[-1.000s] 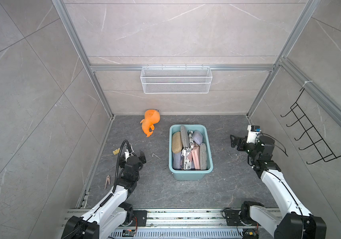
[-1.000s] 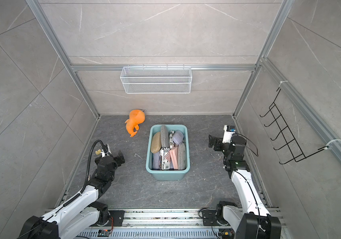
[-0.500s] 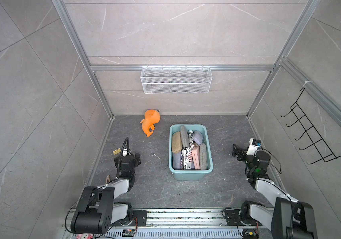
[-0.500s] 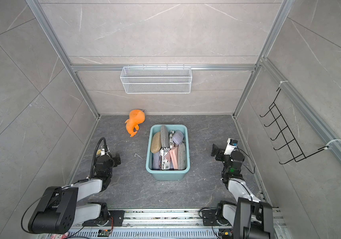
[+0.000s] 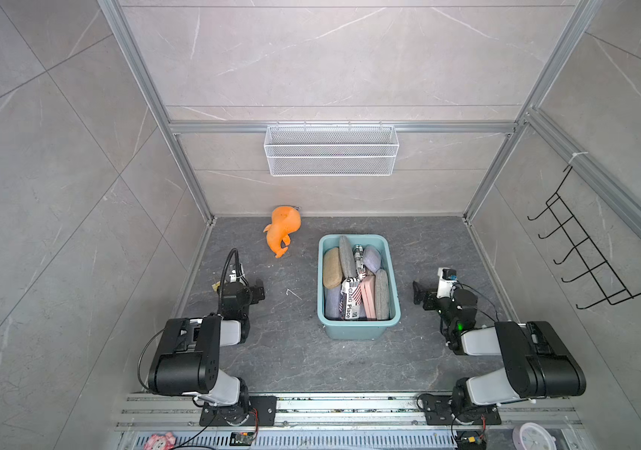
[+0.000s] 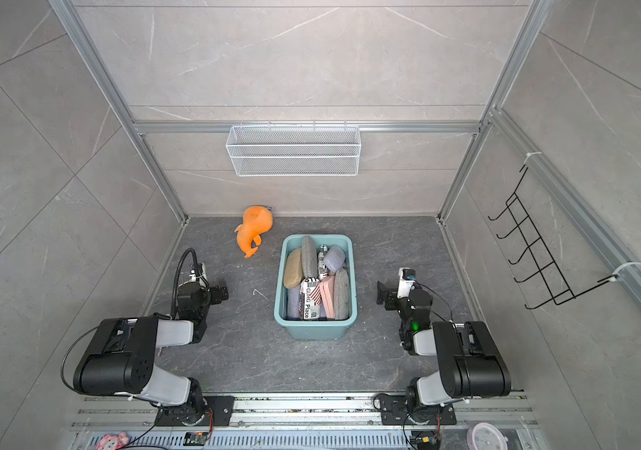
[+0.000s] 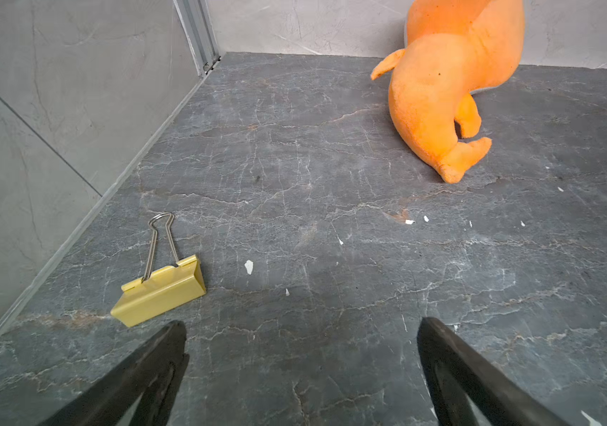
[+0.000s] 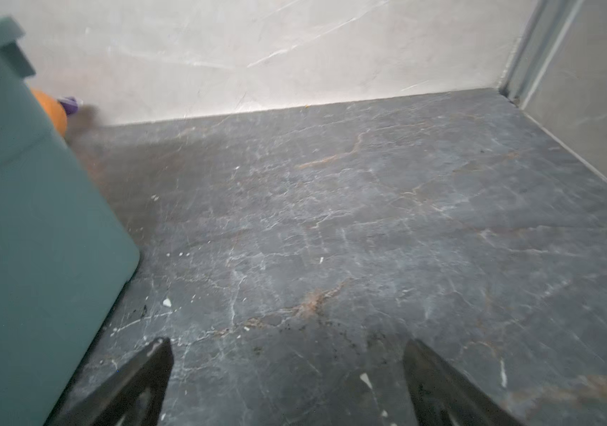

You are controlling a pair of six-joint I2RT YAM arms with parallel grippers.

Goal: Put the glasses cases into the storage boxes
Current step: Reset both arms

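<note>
Left fingers (image 7: 169,354): spread wide, empty, low over the table (image 7: 331,184), a yellow binder clip (image 7: 162,291) just beside one tip.
Right fingers (image 8: 147,369): spread, empty, beside the storage box (image 8: 36,221).
Glasses cases (image 5: 381,290): all I can see are packed in the box; none on the table.
Handling: likely light, stiff shells; fabric ones grip well, smooth ones may slip; pinch across the narrow middle.

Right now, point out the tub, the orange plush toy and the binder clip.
tub (image 5: 357,331): in a top view, on its near outer wall.
orange plush toy (image 7: 442,92): left wrist view, middle of its body.
binder clip (image 7: 162,291): left wrist view, its yellow body.
</note>
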